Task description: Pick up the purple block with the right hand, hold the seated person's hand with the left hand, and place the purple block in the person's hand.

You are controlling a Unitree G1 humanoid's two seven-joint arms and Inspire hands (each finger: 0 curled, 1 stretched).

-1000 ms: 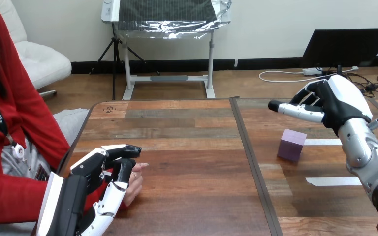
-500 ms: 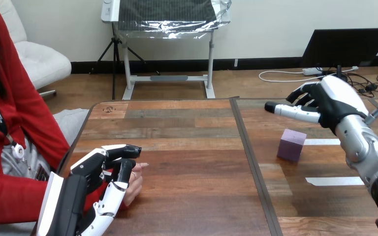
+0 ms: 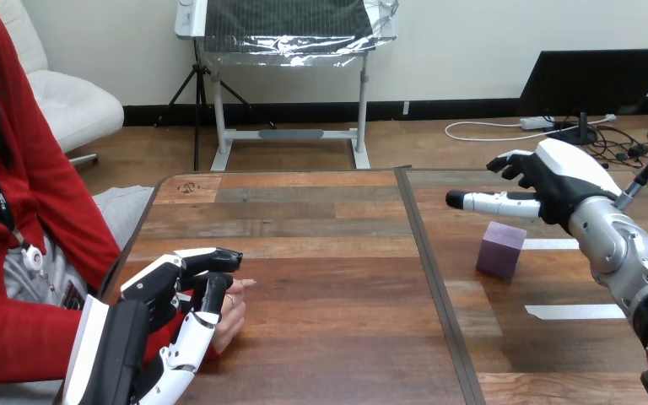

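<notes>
Lower and further left than a second ago, the right robot hand (image 3: 557,181) hangs at the frame's right, its arm raised off the tabletop (image 3: 329,253), fingers stretched straight leftward and grasping nothing. Just below its fingers the block (image 3: 501,249) sits on the tabletop, apart from it. At lower left, the left robot hand (image 3: 169,295) remains half-open above the person's hand (image 3: 234,310).

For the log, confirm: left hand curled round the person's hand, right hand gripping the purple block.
Wrong: in the head view the right hand is open, apart from the purple block on the table. The left hand does not curl round the person's hand either.
</notes>
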